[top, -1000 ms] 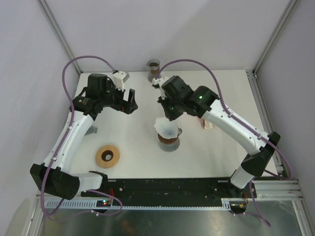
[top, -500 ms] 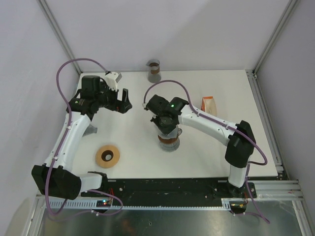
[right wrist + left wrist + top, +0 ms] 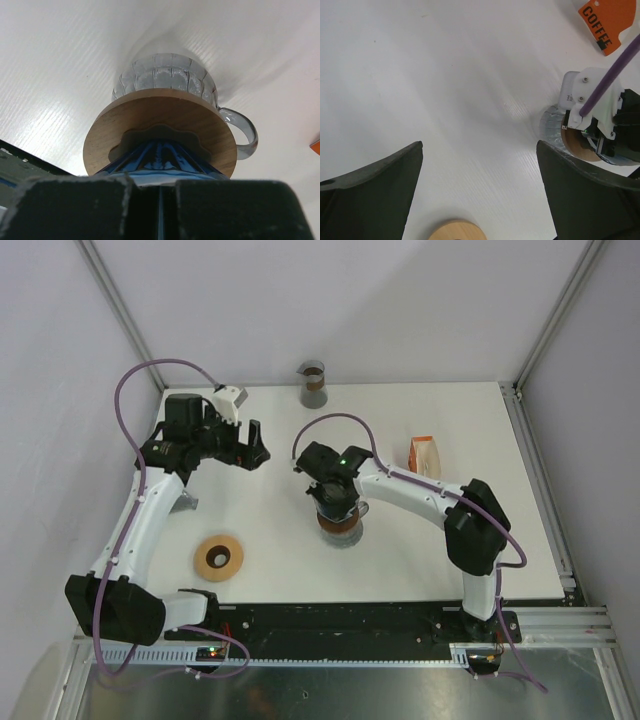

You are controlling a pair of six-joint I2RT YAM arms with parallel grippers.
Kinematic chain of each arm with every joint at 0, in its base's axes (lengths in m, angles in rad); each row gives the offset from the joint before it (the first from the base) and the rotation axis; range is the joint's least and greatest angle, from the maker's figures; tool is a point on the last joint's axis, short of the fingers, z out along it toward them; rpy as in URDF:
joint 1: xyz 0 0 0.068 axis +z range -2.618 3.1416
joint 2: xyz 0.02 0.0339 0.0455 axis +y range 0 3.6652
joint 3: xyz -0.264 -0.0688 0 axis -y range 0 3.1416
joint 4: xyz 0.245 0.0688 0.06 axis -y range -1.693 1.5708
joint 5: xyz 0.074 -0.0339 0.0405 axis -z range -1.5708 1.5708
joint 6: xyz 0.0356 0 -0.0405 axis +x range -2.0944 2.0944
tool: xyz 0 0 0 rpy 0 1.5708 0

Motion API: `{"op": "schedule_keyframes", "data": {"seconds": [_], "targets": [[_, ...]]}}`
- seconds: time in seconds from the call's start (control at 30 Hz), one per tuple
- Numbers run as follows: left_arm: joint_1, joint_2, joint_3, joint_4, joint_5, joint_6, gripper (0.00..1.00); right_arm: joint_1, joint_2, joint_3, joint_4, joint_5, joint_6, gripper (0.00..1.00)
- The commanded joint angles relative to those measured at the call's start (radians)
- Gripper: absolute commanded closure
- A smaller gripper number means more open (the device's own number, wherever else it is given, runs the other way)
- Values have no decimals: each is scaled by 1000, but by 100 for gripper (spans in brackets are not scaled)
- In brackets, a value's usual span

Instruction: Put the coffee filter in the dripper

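The dripper [image 3: 160,159] is a blue glass cone with a round wooden collar [image 3: 340,525], standing on a clear glass mug [image 3: 165,75] near the table's middle. My right gripper [image 3: 154,181] is shut right at the cone's rim, and the white edge of the coffee filter [image 3: 159,178] shows between the rim and my fingers. From above, the right gripper [image 3: 335,502] and its wrist cover the cone, so the filter is hidden there. My left gripper [image 3: 257,446] hovers open over bare table to the left, nothing between its fingers [image 3: 380,185].
A wooden ring [image 3: 219,558] lies at the front left, its edge showing as well [image 3: 454,230]. An orange coffee bag [image 3: 424,455] lies at the right. A glass cup with a brown band [image 3: 313,384] stands at the back edge.
The right arm has swung in and down, carrying the filter from above the dripper onto its rim. The left gripper has drawn back a little to the left.
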Motion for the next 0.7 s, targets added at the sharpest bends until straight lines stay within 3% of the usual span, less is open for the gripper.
{"op": "schedule_keyframes", "data": {"seconds": [0.0,0.33,0.53,0.67], "targets": [[9,-19,-7,25,92,-15,0,-14,6,-40,40,-9,-7,100],[4,-26,-18,25,208,-29,2,-1,-3,25,-11,36,-8,100],[-17,-26,-53,25,245,-37,6,10,-38,71,-37,52,-7,83],[-20,-26,-51,25,231,-32,6,16,-55,94,-50,53,-7,77]]}}
